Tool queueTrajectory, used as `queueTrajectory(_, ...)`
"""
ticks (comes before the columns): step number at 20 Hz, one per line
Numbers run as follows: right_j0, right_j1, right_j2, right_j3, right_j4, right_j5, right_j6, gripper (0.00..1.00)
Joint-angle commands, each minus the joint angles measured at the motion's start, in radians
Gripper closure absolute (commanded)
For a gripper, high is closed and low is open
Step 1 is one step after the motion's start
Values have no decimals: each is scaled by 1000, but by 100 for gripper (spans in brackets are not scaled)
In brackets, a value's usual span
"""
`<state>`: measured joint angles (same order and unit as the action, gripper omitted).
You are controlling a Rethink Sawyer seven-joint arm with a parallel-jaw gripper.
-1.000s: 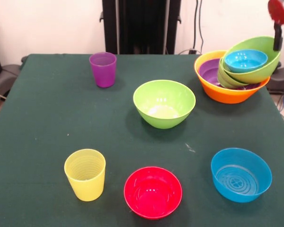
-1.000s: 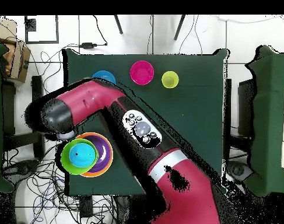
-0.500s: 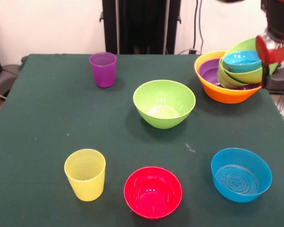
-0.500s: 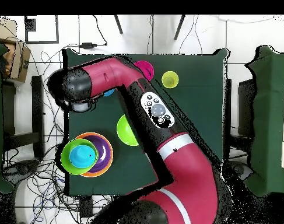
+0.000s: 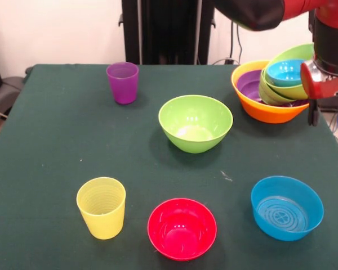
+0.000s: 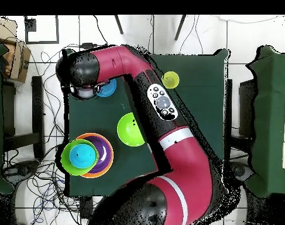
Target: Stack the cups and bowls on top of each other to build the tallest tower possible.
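The tower (image 5: 273,84) stands at the back right: a large orange bowl (image 5: 265,110) holding a shallow purple bowl (image 5: 249,84), tilted lime green bowls (image 5: 297,89) and a blue bowl (image 5: 284,71) on top. Loose on the table are a lime green bowl (image 5: 195,122), a pink-red bowl (image 5: 182,228), a blue bowl (image 5: 287,207), the purple cup (image 5: 123,82) and the ribbed yellow cup (image 5: 101,207). My gripper (image 5: 314,112) hangs at the table's right edge, just right of the tower and holding nothing I can see. In the overhead view the arm's wrist (image 6: 80,76) covers it, beside the loose blue bowl (image 6: 107,88).
The dark green cloth (image 5: 56,140) covers the table. In the overhead view the red arm (image 6: 162,117) crosses the table and hides the pink-red bowl and the purple cup. Cables (image 6: 45,176) lie on the floor beside the table.
The arm has swung away from above the tower and along the table's edge toward the loose blue bowl. The gripper now hangs lower beside the tower. No bowl or cup has moved.
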<state>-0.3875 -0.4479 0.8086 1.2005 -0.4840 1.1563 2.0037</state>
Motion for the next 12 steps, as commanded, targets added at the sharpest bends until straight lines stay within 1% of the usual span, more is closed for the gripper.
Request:
queueTrajectory(1, 33, 74, -56, -150, -84, 121, -281, 0)
queueTrajectory(4, 47, 97, -54, -197, -94, 138, -298, 0)
queueTrajectory(6, 64, 125, -51, -266, -106, 169, -324, 0)
queueTrajectory(7, 80, 160, -48, -337, -107, 220, -340, 0)
queueTrajectory(8, 87, 176, -44, -371, -111, 239, -355, 0)
queueTrajectory(9, 105, 209, -37, -448, -127, 284, -383, 0)
queueTrajectory(10, 111, 221, -33, -477, -134, 299, -395, 0)
queueTrajectory(11, 120, 245, -23, -527, -149, 321, -418, 0)
queueTrajectory(12, 123, 251, -20, -542, -155, 325, -423, 0)
